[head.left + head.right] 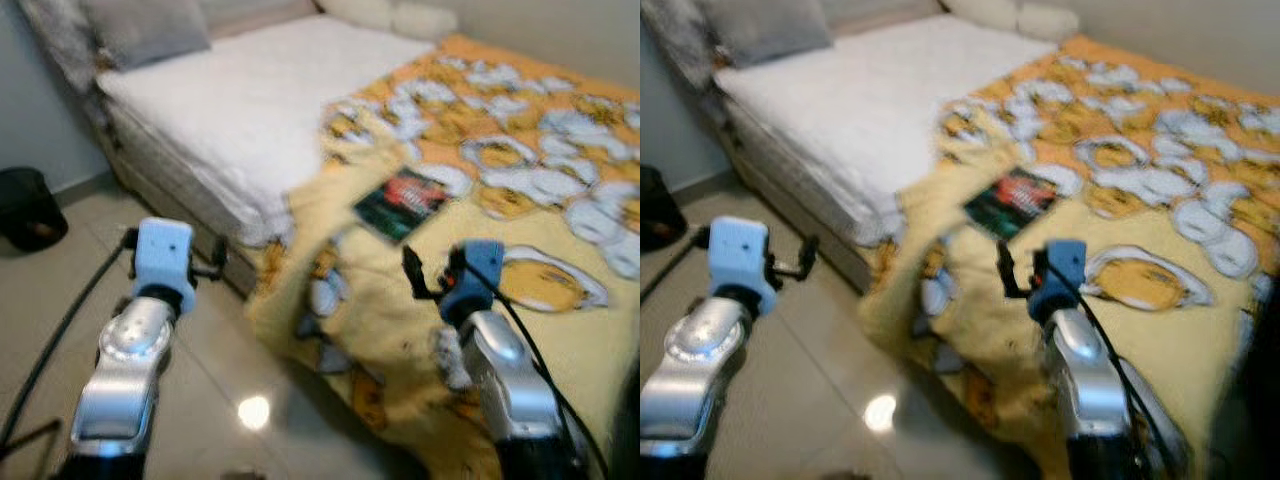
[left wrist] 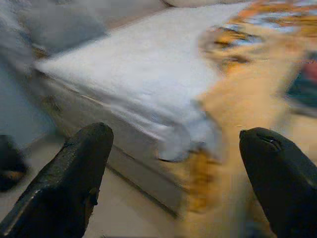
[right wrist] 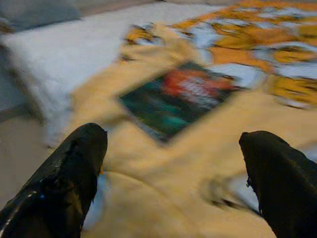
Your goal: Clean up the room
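Right gripper (image 3: 168,186), jaws spread, aims at book (image 3: 178,99) on blanket (image 1: 400,300); left gripper (image 2: 173,183) spread too, beside bed (image 1: 230,110).

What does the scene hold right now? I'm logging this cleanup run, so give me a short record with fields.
Setting: bed with bare white mattress, glossy tiled floor
Cover: rumpled yellow-orange patterned blanket, its edge hanging toward the floor
Loose item: dark green and red flat book lying on the blanket
Left end effector: open, near the mattress corner
Right end effector: open, pointed at the book
Also: grey pillow
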Controlling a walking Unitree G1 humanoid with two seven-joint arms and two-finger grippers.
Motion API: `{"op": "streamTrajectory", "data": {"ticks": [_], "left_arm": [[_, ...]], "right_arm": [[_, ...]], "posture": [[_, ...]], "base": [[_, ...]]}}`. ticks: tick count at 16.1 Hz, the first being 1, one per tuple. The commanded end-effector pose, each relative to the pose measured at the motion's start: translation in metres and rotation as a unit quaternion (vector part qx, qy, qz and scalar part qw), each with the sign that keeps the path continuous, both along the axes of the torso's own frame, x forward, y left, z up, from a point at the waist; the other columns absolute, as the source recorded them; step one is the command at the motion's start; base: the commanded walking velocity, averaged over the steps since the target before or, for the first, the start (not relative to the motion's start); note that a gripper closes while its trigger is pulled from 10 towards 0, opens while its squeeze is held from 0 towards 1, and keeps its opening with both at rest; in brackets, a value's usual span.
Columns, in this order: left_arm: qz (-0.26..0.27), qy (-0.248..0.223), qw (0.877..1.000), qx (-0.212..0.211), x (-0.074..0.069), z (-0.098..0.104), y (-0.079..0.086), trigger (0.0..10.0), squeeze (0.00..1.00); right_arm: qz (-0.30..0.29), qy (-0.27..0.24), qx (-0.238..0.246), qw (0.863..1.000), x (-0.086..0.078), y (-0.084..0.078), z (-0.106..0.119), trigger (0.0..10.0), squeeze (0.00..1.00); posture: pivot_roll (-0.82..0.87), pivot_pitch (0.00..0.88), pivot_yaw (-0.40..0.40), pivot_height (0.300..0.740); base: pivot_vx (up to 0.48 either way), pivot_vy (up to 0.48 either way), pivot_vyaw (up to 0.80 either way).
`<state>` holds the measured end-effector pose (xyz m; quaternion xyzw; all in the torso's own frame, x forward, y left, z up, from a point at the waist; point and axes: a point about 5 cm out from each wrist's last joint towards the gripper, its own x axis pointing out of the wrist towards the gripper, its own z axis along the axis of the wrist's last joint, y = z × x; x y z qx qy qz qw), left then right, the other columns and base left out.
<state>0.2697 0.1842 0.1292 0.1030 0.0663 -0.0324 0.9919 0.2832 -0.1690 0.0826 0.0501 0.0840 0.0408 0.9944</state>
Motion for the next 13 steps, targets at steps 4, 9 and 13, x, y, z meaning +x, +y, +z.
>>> {"op": "streamTrajectory", "data": {"ticks": [4,9,13], "left_arm": [[-0.004,0.001,1.000,0.008,-0.0002,0.0012,0.0031,10.0,1.00],[-0.026,-0.001,1.000,0.004,-0.0028,0.0019,-0.0005,10.0,1.00],[-0.030,0.001,1.000,0.001,-0.0035,0.0009,-0.0015,10.0,1.00]], "right_arm": [[-0.018,0.000,-0.001,1.000,0.0032,-0.0018,0.0037,10.0,0.00],[0.005,0.001,0.019,1.000,0.0041,0.0056,0.0062,10.0,0.00],[0.001,-0.003,-0.005,1.000,0.0046,0.0041,0.0061,10.0,0.00]], "posture": [[0.05,0.000,-0.012,0.740],[0.04,0.000,-0.013,0.740],[0.04,0.000,-0.013,0.740]], "base": [[0.000,0.000,0.00],[0.248,0.000,0.00],[0.339,0.000,0.00]]}}
